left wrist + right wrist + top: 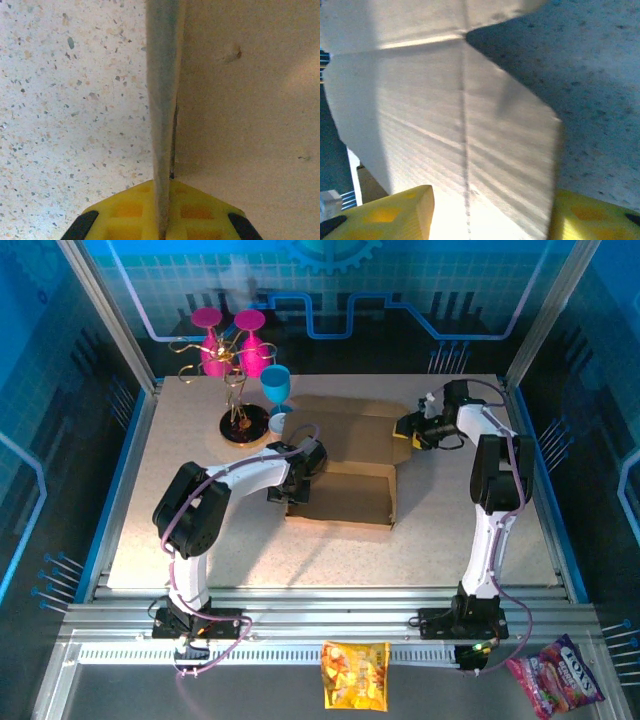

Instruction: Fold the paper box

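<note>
Left gripper [162, 220] clamped on brown corrugated cardboard box [340, 498], 9 o'clock wall; right gripper [490, 210] fingers apart; I'd tip 2 o'clock flap [470, 140] inward slow.

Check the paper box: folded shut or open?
Open. The paper box has tray walls standing, but its lid panel lies unfolded behind.

Table [330, 558] front lies open; goblet stand [245, 423] crowds paper box [345, 495] far-left.

This is a robotics lab cell: a left arm [200, 510] and a right arm [492, 495] bolted to an aluminium rail [300, 625] beside a speckled tabletop [430, 540], fenced by metal posts [105, 300] and blue panels [420, 285] printed with circuit lines and a gear [330, 252].
</note>
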`<state>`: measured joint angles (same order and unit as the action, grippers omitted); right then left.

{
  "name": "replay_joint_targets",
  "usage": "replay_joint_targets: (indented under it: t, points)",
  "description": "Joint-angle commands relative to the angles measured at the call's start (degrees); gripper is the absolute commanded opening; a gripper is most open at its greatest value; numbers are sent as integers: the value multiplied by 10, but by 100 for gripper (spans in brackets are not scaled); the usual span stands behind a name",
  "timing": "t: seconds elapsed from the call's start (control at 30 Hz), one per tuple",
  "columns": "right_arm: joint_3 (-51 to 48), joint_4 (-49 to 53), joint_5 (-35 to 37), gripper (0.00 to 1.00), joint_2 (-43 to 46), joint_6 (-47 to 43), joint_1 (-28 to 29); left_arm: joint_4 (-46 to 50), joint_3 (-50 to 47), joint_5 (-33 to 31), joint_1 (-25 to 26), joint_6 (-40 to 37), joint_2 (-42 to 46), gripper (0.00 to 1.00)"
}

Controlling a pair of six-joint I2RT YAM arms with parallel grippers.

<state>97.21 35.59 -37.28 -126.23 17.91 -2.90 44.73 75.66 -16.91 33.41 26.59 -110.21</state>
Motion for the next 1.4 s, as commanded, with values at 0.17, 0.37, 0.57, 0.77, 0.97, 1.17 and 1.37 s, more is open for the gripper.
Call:
replay_joint_targets:
  t: [0.17,0.37,0.57,0.77,0.97,1.17,1.37]
  points:
    - [26,16,36,33,5,-16,10,13,19,-6,4,-17,-12,0]
    - [18,40,148,0,52,-44,25,10,22,-3,8,-15,-7,0]
    - [-108,-74,223,0,185,-79,41,18,38,9,11,-2,25,31]
    - [-235,-204,271,0,298,-111,44,39,70,25,11,19,72,52]
    - [-338,-336,250,0,360,-148,42,58,133,44,-21,25,111,60]
    - [-418,-453,213,0,395,-182,37,72,229,114,-101,-52,80,64]
    - [-437,-482,178,0,403,-196,28,4,222,249,-175,-130,57,63]
